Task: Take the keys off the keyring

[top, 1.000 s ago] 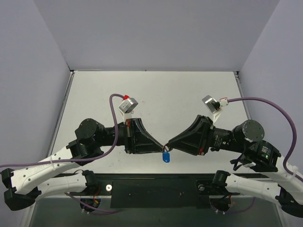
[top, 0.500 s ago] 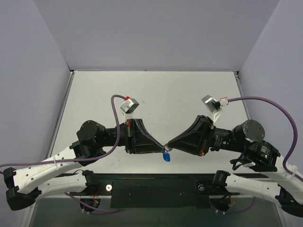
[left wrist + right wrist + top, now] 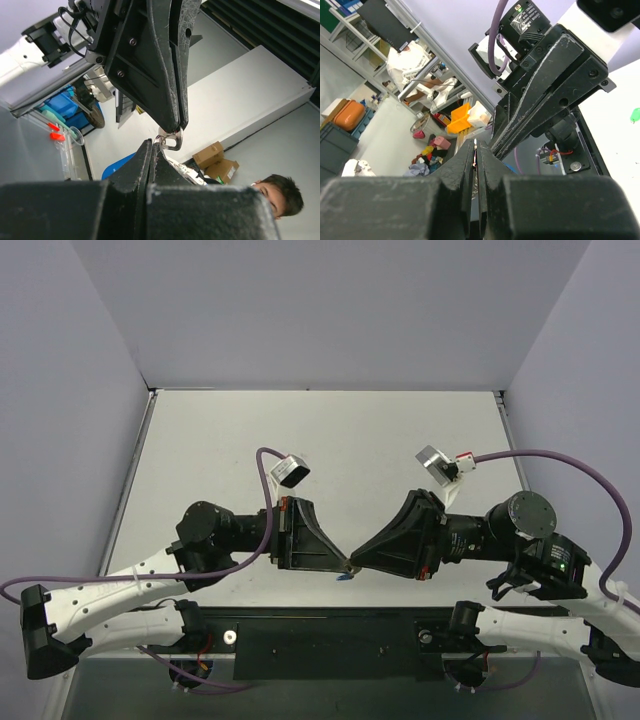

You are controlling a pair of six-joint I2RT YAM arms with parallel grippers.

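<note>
No readable text, label or number anywhere (background clutter too blurred).

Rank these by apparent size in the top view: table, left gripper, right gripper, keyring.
1. table
2. left gripper and right gripper: they look alike, so tied
3. keyring: only a blue sliver shows at the shut jaws

Left end effector point(image 3: 341, 565), right end effector point(image 3: 355, 560): two. Blue tag point(image 3: 343, 576): one. Metal loop point(image 3: 170, 139): one. Table point(image 3: 330, 430): one.
</note>
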